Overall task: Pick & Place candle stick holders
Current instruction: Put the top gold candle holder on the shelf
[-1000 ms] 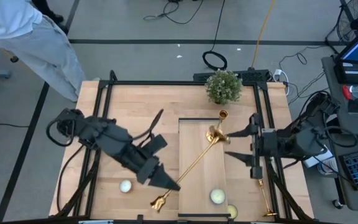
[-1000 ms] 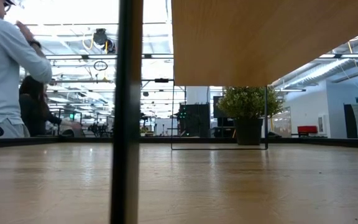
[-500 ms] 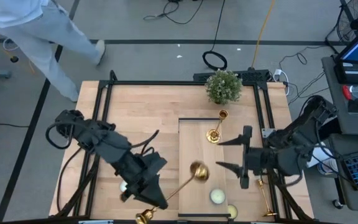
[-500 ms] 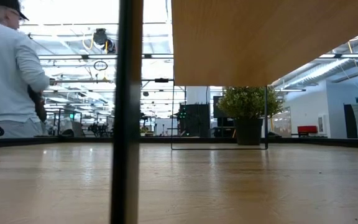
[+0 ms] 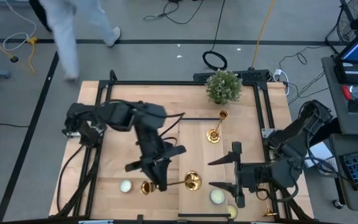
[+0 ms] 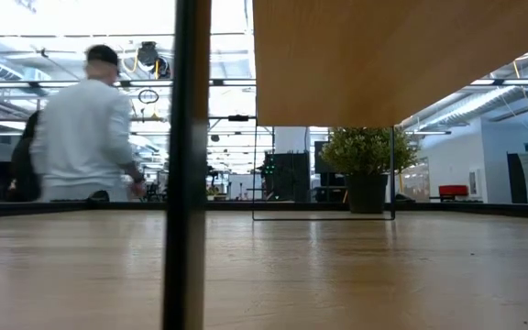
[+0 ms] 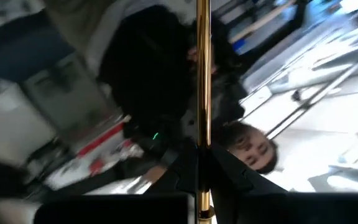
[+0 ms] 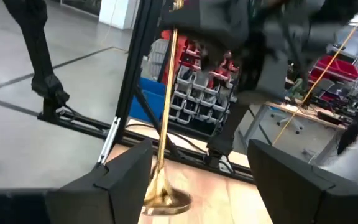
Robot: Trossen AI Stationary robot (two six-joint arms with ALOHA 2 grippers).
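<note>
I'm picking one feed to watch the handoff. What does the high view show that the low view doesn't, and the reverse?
Only the high view shows the left gripper shut on a gold candlestick, the open right gripper close by, another candlestick and pale candles. Only the low view shows the room behind. Both share the wooden table, the potted plant and a passing person.

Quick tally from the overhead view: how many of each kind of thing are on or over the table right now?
Gold candle stick holders: 3
Pale round candles: 3
Potted plant: 1
Total: 7
</note>
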